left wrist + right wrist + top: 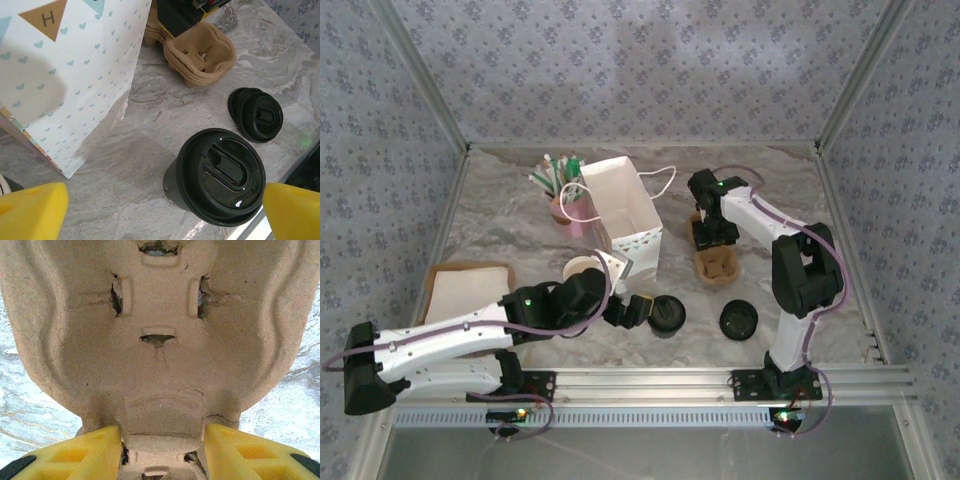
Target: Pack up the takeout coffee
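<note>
Looking from above, where is the takeout coffee (667, 316)?

It stands on the worktop (780, 170), at 6 o'clock from the white paper bag (625, 210). Its black lid (222, 172) is on.

And the left pincer (648, 312)?

It is right at 9 o'clock of the coffee. It is wide open, with yellow fingers (30, 210) out on each side, and it holds nothing.

What about the right pincer (715, 238)?

It is half closed and pinches the wall of the cardboard cup carrier (715, 265), at 4 o'clock from the bag.

What lies at 3 o'clock from the coffee?

Loose black lids (738, 320).
</note>
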{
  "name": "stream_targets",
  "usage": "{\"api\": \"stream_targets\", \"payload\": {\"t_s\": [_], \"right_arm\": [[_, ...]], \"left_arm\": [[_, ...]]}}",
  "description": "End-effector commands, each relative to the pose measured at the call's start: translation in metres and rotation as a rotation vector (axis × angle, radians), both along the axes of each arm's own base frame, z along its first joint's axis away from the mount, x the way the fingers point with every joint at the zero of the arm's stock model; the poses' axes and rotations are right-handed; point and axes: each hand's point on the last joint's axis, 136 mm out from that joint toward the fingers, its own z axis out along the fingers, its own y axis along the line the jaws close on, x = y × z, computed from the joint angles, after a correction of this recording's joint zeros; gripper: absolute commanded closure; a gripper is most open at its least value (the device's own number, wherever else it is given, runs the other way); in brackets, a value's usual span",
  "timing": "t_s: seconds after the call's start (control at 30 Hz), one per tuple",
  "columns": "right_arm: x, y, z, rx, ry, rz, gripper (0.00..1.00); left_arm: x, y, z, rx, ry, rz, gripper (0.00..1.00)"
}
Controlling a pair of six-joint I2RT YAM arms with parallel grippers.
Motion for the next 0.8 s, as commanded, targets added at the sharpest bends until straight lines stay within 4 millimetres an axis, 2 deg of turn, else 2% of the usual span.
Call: {"api": "stream_targets", "payload": {"t_s": [0.0,0.57,0.77], "right_arm": [[0.0036,-0.0024,0.0043,-0.005,0.0,-0.018,0.5],[0.0075,-0.0007,0.0044,0.044,-0.003,-0.033,0.52],[0.0065,-0.0012,0.0052,0.049,0.001,-0.033,0.6]], "left_arm": [[0.0037,-0.0033,0.0138,-0.008,-0.034,0.002,0.01],[0.0044,-0.0063,0.0123,-0.002,-0.031,0.001,0.01],[0.0041,-0.0063,0.0127,-0.004,-0.029,0.001,0.0]]}}
